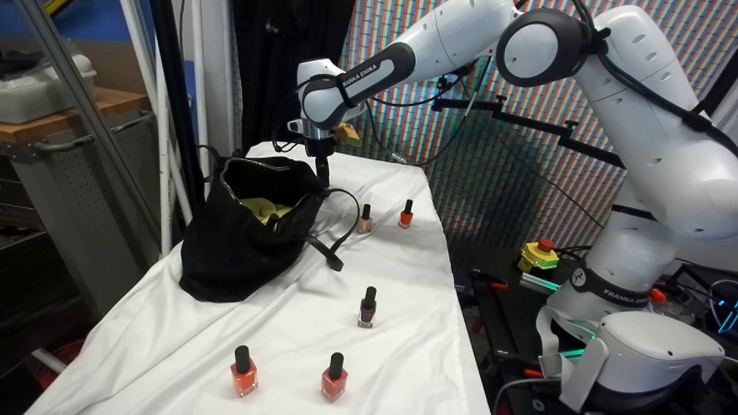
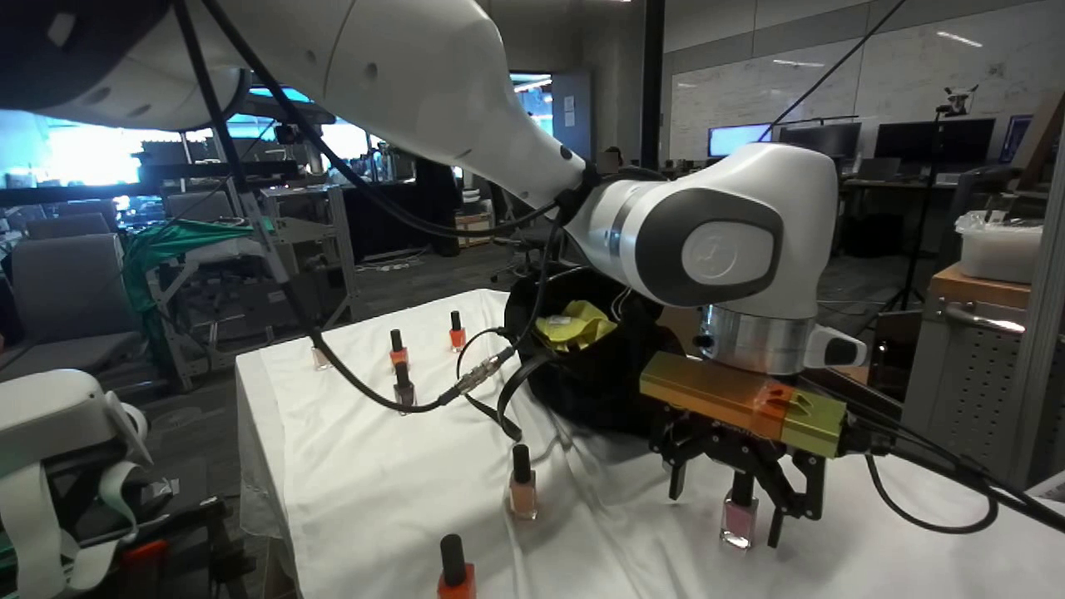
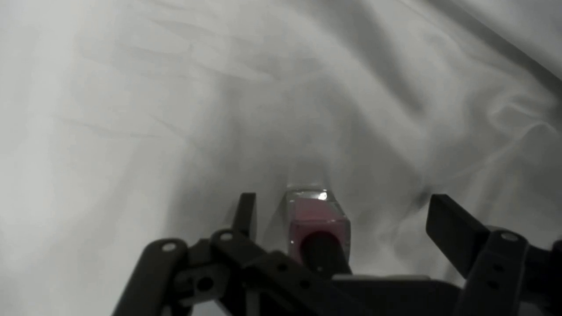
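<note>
My gripper (image 3: 344, 215) is open and straddles an upright pink nail polish bottle (image 3: 316, 210) with a black cap. In the wrist view the bottle stands nearer the left finger (image 3: 249, 215), with a gap on both sides. The right finger (image 3: 454, 232) is farther off. In an exterior view the open gripper (image 2: 725, 512) points down around the pink bottle (image 2: 738, 522), which rests on the white cloth. In an exterior view the gripper (image 1: 323, 178) is behind the rim of the black bag (image 1: 236, 259); there the pink bottle is hidden.
Inside the bag (image 2: 574, 395) lies yellow cloth (image 2: 582, 324); its strap (image 1: 323, 251) trails on the table. Upright bottles stand about: peach (image 1: 364, 225), red (image 1: 406, 218), dark (image 1: 367, 314), coral (image 1: 245, 380), pinkish (image 1: 334, 385). A cable (image 2: 366, 395) hangs from the arm.
</note>
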`<state>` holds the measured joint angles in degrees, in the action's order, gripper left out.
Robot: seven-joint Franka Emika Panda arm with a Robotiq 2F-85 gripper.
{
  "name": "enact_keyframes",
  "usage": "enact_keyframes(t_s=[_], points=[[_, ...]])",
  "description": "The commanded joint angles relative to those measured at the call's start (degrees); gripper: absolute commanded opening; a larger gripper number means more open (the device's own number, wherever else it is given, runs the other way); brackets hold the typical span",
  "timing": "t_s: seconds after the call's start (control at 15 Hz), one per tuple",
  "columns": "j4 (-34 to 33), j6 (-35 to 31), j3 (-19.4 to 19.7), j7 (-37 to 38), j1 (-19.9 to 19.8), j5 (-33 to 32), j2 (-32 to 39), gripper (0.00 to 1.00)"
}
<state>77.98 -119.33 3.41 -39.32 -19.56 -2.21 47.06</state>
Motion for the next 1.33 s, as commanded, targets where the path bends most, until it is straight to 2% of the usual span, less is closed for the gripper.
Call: enact_keyframes(t_s=[0.0,0.33,0.67,1.0,1.27], points=[[-3.2,1.2,-0.5,-0.8,-0.5,-0.3,2.0,0.81],[-3.4,1.6,-0.3,-0.4,-0.4,-0.3,2.1,0.46],[-3.0,1.5,0.1,0.2,0.0,-0.9,1.7,0.15],[-1.5,1.6,0.9,1.9,0.7,-1.6,0.0,0.15],[1.8,0.3,2.4,5.4,1.9,-4.6,-3.1,0.15]])
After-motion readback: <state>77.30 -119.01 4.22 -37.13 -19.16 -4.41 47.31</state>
